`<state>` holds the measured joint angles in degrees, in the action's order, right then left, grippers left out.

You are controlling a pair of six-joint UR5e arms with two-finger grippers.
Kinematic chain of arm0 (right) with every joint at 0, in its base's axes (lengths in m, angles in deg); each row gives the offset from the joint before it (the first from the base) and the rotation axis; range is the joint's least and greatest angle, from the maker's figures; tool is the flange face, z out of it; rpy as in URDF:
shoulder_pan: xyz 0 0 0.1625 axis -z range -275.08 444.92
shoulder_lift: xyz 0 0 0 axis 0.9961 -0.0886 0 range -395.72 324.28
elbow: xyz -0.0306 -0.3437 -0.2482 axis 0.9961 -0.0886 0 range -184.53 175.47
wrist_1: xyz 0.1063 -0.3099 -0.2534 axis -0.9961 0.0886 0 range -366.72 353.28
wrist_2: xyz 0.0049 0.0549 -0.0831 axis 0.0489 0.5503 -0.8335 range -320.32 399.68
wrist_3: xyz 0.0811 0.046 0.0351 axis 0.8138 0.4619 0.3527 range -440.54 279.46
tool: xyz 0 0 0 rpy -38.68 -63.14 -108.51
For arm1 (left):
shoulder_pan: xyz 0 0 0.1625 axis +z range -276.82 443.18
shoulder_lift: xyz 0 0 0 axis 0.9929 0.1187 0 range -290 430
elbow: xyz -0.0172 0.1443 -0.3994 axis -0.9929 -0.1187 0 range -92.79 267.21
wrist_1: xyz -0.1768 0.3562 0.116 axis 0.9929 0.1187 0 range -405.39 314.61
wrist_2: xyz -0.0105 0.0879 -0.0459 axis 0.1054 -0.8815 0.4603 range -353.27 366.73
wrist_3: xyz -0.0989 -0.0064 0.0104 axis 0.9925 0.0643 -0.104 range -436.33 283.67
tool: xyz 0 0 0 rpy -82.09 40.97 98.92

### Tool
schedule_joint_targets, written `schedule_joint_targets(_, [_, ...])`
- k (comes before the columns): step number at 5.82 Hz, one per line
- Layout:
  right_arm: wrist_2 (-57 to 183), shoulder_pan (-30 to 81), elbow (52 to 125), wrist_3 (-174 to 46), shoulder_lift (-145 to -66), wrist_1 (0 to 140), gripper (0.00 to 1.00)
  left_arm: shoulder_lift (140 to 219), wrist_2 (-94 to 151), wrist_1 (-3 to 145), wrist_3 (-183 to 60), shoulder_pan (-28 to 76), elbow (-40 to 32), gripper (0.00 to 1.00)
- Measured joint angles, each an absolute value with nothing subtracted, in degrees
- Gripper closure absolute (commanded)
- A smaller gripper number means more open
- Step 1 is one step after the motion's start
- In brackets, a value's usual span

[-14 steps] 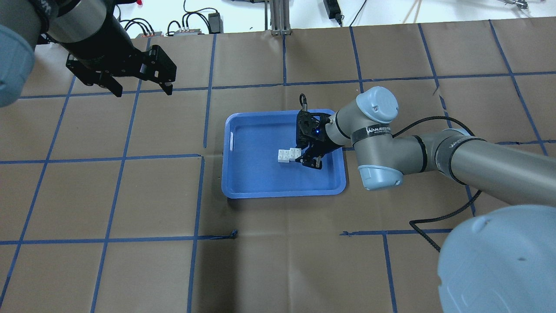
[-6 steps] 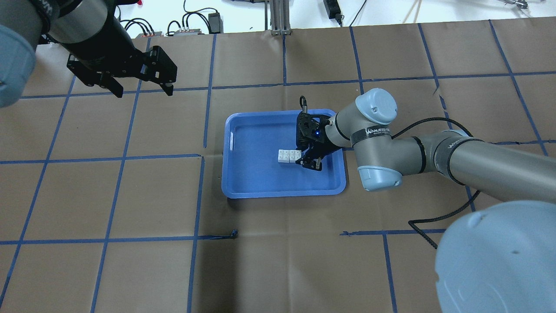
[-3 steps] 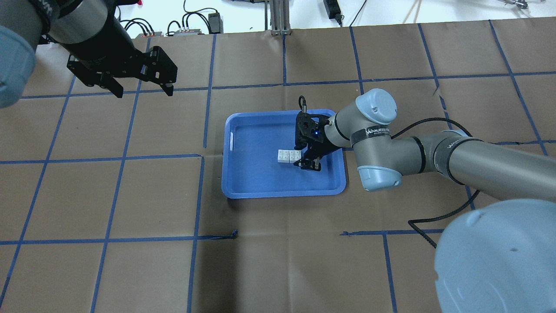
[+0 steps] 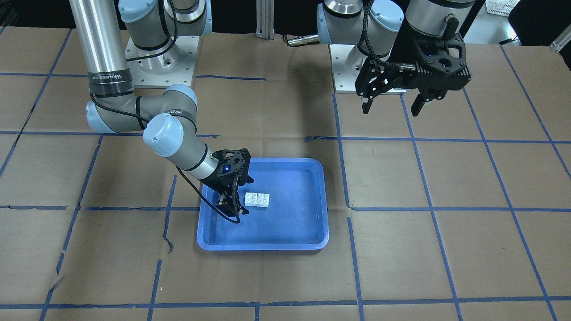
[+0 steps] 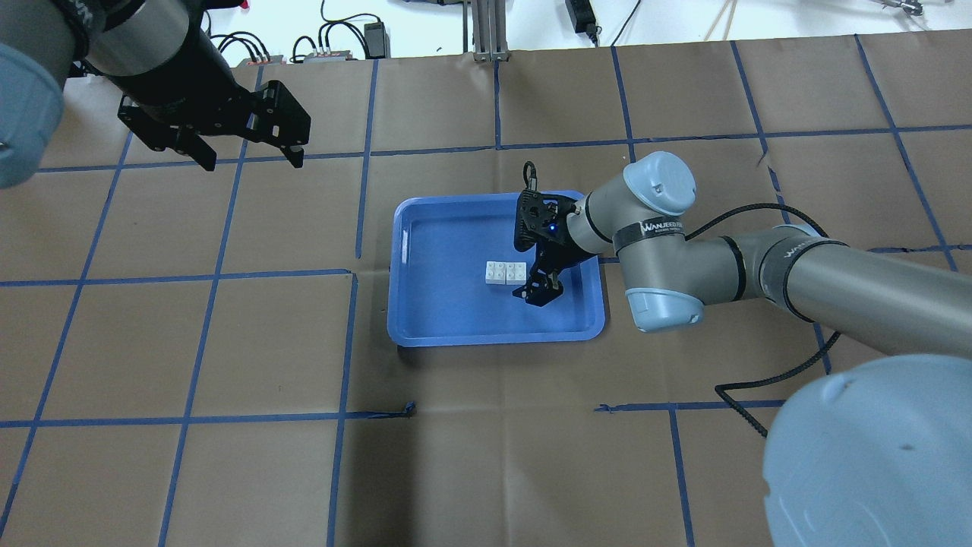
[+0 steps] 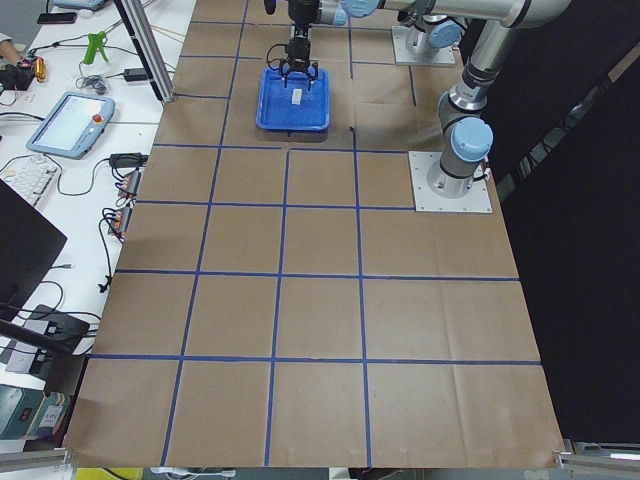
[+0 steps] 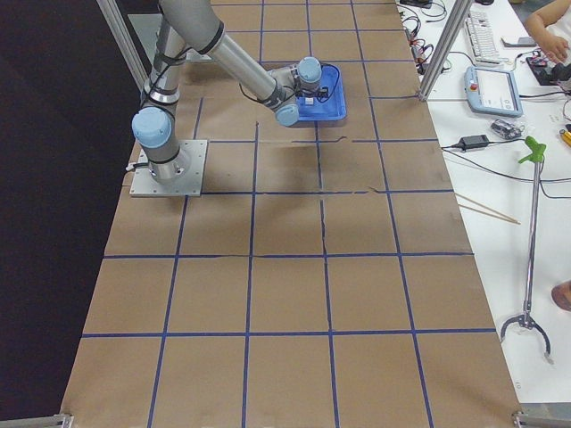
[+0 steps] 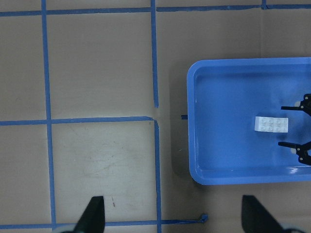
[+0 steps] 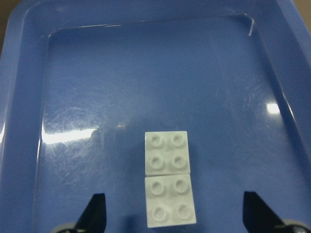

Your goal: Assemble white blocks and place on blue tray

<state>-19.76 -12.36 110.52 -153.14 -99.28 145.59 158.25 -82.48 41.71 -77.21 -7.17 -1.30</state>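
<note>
The two white blocks [image 5: 506, 272] lie joined side by side, studs up, flat on the floor of the blue tray [image 5: 497, 339]. They also show in the front view [image 4: 257, 200], the right wrist view [image 9: 168, 177] and the left wrist view [image 8: 272, 124]. My right gripper [image 5: 525, 267] is low in the tray and open. Its fingers stand either side of the near block without touching it. My left gripper [image 5: 250, 161] is open and empty, high over the table at the far left, well away from the tray [image 4: 263, 246].
Blue tape lines grid the brown paper table. A black cable [image 5: 759, 380] hangs in a loop from my right arm. Both arm bases [image 4: 160, 58] stand at the robot's edge. A metal post [image 5: 486, 30] stands at the far edge.
The right gripper was shut on the joined blocks, then opened and let them go. The left arm has not moved.
</note>
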Motion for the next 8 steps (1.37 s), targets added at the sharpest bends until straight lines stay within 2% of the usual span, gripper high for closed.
schedule_joint_targets(3, [-22.6,-12.0,107.1,-146.8,-103.2,140.3,0.0,158.3,-82.5,41.8,-77.2,-7.2,-1.3,0.01])
schedule_joint_targets(8, [-36.9,-5.5,94.6,-127.9,-115.8,105.5,0.0,158.2,-82.7,41.7,-77.1,-7.3,-1.9,0.01])
